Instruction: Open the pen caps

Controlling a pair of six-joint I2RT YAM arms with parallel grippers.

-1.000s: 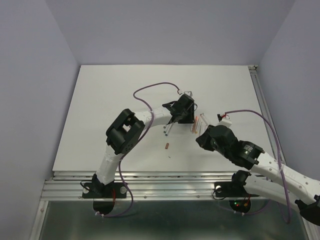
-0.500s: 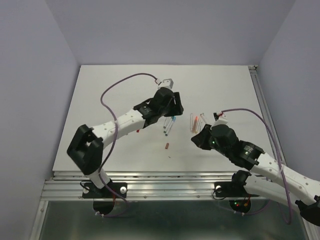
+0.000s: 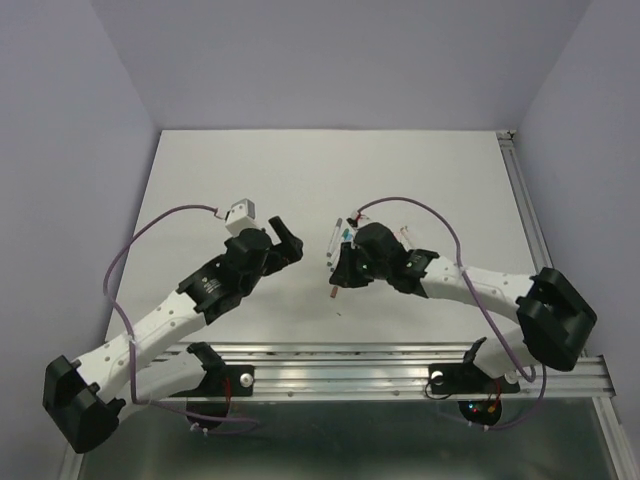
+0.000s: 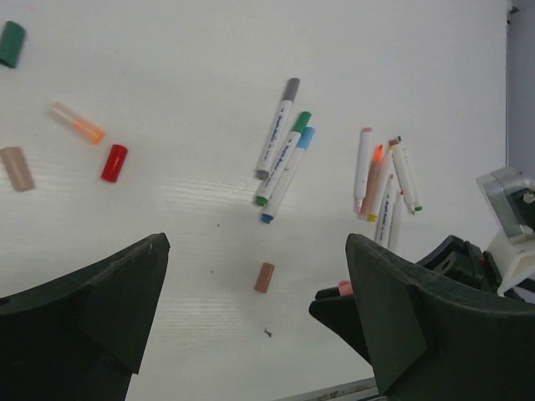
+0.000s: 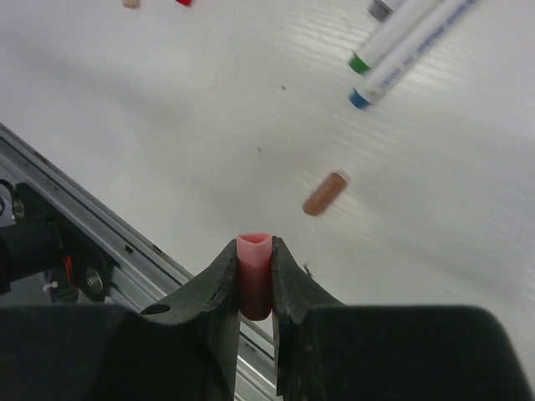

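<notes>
Seen from above, the left gripper (image 3: 285, 238) hangs to the left of the brown cap (image 3: 333, 294) and beyond it. Its jaws are spread wide with nothing between them, probably so it is free to reach for another pen. The right gripper (image 3: 340, 274) sits low over the table (image 3: 200, 200), just beyond that cap. This view does not show how its fingers stand.

In the left wrist view, the wide jaws frame the brown cap, which lies loose on the table. Beyond it, three pens (image 4: 282, 154) lie side by side with grey, green and blue ends, and they look capped. A looser bunch of pens (image 4: 380, 180) lies to the right of the brown cap. A red cap (image 4: 114, 163) and a few other loose caps lie scattered to its left, apparently dropped aside as finished. The right gripper reaches in from the right of the brown cap, carrying a pink cap (image 4: 344, 289).

In the right wrist view, the narrow jaws pinch the pink cap, whose end pokes out past the fingertips. No pen is in it, so it seems to be pulled off and ready to be let go. The brown cap lies beyond it, slightly to the right.
</notes>
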